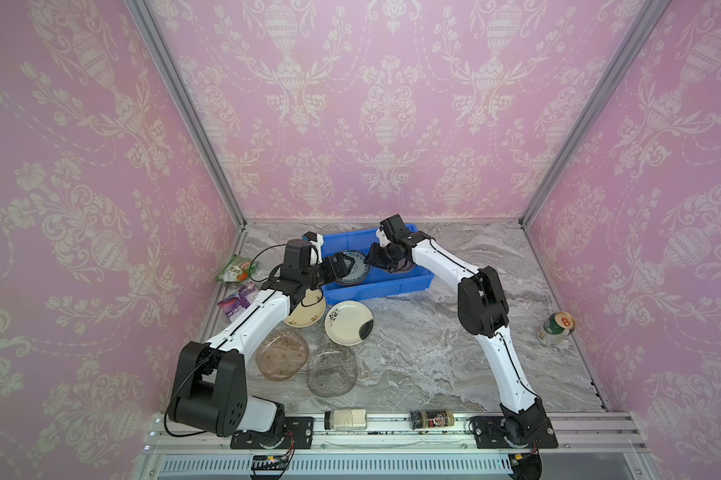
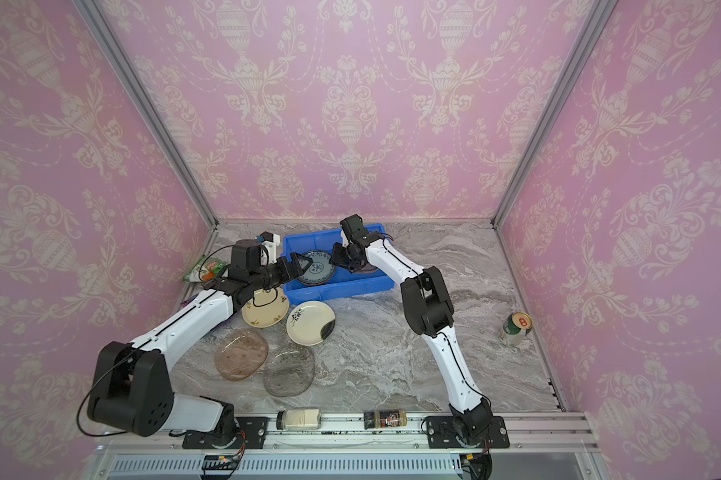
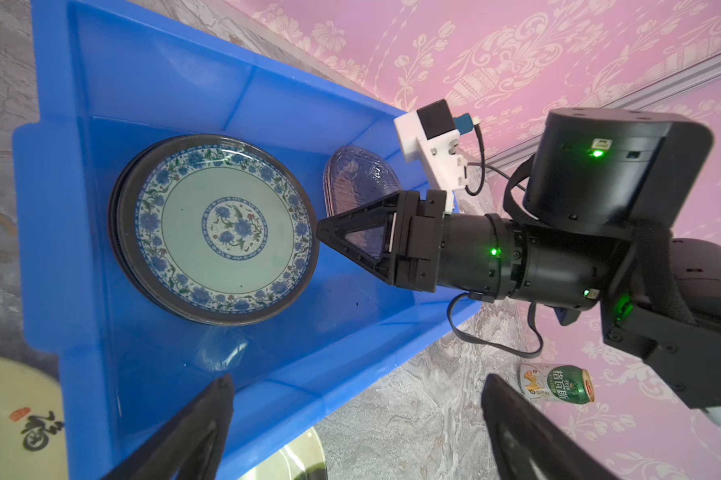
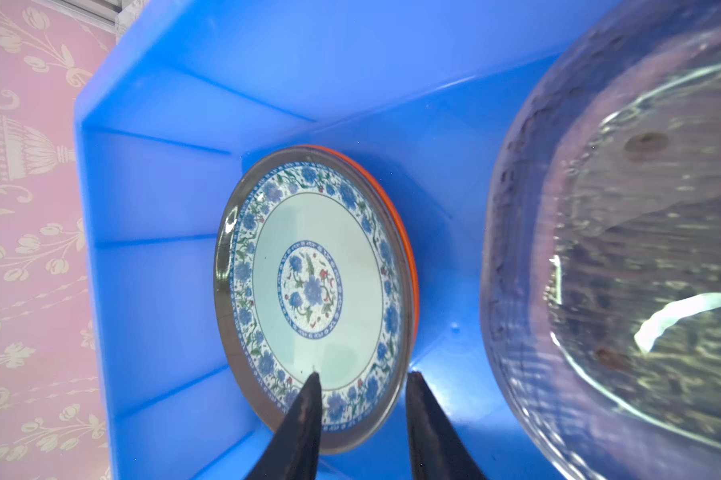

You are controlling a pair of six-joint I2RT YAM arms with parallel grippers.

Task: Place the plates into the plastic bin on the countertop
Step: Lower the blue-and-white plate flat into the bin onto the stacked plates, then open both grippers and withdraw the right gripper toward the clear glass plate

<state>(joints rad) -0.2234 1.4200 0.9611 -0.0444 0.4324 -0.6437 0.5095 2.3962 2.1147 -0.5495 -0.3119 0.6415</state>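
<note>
While right hand (image 4: 363, 374) straddles teal plate (image 4: 317, 291) rim in bin (image 4: 151, 270), jaws parted, left hand (image 3: 356, 378) gapes empty. Cream plates (image 1: 348, 322), glass plates (image 1: 282, 355) on desk (image 1: 433, 332) near-left of bin; left hand nearer.

A green drinks can (image 1: 556, 328) sits near the counter (image 1: 433, 353) edge at three o'clock. At nine o'clock lie a green snack packet (image 1: 236, 268) and a purple packet (image 1: 238, 300). On the aluminium rail (image 1: 392, 429) at six o'clock lie a pale-filled jar (image 1: 345, 419) and a dark-labelled jar (image 1: 432, 418).

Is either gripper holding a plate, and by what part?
Neither: left gripper is open and empty; right gripper stands parted astride the rim of the blue-patterned plate, not clamping it.
</note>
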